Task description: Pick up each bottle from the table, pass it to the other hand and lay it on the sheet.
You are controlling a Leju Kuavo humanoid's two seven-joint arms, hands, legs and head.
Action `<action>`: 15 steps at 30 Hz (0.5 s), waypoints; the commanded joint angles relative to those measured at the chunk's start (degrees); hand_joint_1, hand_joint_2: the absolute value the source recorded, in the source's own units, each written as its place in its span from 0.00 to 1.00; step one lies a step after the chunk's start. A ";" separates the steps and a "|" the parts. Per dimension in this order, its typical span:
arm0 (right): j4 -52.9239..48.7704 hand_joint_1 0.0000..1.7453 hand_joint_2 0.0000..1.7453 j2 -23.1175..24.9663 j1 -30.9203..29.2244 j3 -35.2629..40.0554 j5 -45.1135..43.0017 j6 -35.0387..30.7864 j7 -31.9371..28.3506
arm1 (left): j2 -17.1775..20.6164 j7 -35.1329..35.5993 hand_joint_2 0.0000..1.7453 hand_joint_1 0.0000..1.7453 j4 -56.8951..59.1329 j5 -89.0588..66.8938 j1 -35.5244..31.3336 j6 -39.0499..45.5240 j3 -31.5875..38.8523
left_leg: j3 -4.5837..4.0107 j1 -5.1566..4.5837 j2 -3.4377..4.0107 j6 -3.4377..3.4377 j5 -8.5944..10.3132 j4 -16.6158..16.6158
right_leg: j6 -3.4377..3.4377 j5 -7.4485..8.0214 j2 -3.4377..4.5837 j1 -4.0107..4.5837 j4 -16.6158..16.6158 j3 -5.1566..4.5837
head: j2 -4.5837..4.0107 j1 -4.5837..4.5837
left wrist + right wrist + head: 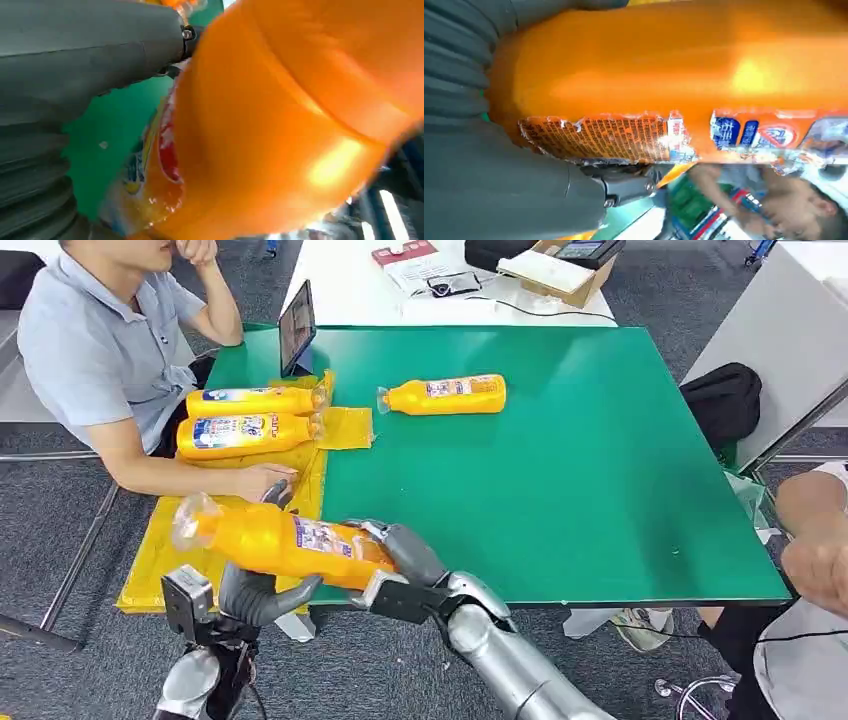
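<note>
- Bottle (280, 538), orange with a clear cap, is lying nearly level in the air over the near left corner of the green table (560, 490), cap end pointing left over the yellow sheet (160, 560).
- My right hand (405, 565) is gripping the bottle's base end; my fingers are wrapping over the top of it and my thumb is pressing against its label in the right wrist view.
- My left hand (262, 598) is cupping the bottle from below near its middle, fingers open and spread to either side of it; whether it is carrying weight, I cannot tell.
- In the left wrist view the bottle's orange body (280, 125) is sitting against my grey thumb (100, 45).
- Two more orange bottles (255, 400) (245, 433) are lying side by side on the far part of the sheet, touching each other, caps pointing right.
- A fourth orange bottle (445, 395) is lying on the bare green table, well apart from the sheet, cap pointing left.
- A person in a pale blue shirt (90, 340) is sitting at the left of the table, one hand (262, 483) resting on the sheet just beyond the held bottle.
- A dark tablet (297, 328) is standing tilted at the far edge of the table.
- Another person's arm (815, 540) is showing at the right edge.
</note>
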 commanded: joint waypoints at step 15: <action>14.22 1.00 1.00 1.58 -7.51 10.29 -0.68 1.17 -0.47 | 1.56 -0.90 1.00 0.20 3.07 5.33 -4.35 -6.05 -5.69 | 0.20 0.02 -0.02 -0.06 -0.07 -0.02 | -0.10 -0.08 -0.02 0.03 0.00 0.20 | 0.00 0.02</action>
